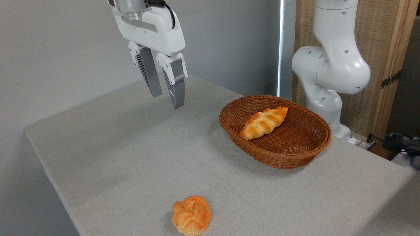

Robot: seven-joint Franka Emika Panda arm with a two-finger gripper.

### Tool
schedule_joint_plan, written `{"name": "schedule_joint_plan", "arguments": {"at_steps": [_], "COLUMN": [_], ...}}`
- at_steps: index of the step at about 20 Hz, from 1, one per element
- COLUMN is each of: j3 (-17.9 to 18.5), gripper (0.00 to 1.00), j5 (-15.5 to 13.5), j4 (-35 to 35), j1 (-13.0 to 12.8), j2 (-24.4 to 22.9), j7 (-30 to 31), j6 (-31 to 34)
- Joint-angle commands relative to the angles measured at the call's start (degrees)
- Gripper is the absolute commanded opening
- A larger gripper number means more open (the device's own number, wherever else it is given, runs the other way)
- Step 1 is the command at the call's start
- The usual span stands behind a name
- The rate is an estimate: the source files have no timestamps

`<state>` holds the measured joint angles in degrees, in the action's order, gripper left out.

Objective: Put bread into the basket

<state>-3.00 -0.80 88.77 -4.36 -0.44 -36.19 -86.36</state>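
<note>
While the bread [264,122] lies inside the basket [295,154], leaning on its left wall, the gripper [168,98] hangs high above the bench [131,157], well apart from it, fingers [177,86] fully open and holding nothing. A round bun [191,215] sits near the front edge.

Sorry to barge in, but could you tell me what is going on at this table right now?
A robot arm is putting bread into a basket. The long braided bread already lies inside the wicker basket, leaning on its near-left wall. The gripper hangs empty and open above the table, well left of the basket, touching nothing. A round knotted bun sits alone near the table's front edge.
</note>
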Motion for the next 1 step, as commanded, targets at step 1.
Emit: {"name": "schedule_joint_plan", "arguments": {"at_steps": [1], "j3": [1.68], "gripper": [1.00], "j5": [-0.70], "j4": [-0.79], "j1": [-0.12], "j2": [-0.26], "j7": [-1.08], "j6": [1.20]}}
